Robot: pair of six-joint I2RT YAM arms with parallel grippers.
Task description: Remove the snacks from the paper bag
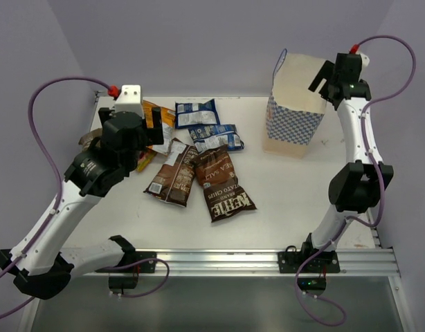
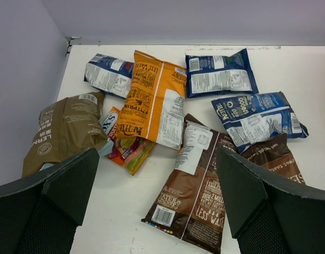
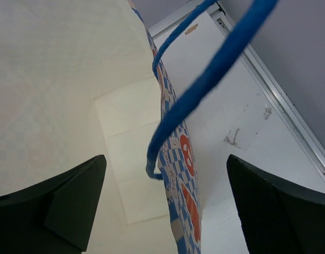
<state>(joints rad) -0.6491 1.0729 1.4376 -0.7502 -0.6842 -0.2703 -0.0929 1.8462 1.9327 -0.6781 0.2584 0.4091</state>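
Observation:
The snacks lie on the table's left half: blue-and-white packets [image 1: 196,113] [image 2: 219,74], dark brown chip bags [image 1: 226,199] [image 2: 205,185], an orange packet [image 2: 154,98], an olive-tan one [image 2: 64,129] and a red-and-yellow one [image 2: 128,148]. My left gripper [image 1: 156,133] [image 2: 157,203] hovers open and empty above them. The paper bag [image 1: 292,111] stands upright at the back right. My right gripper [image 1: 323,81] [image 3: 165,206] is open over the bag's right rim, one finger on each side of the wall [image 3: 178,174], with the blue cord handle [image 3: 205,79] between the fingers. The cream inside [image 3: 72,106] shows no packet.
A purple wall runs behind and along the left of the table [image 1: 282,194]. A metal rail [image 1: 268,259] carrying both arm bases borders the near edge. The table's right edge [image 3: 279,100] lies just beyond the bag.

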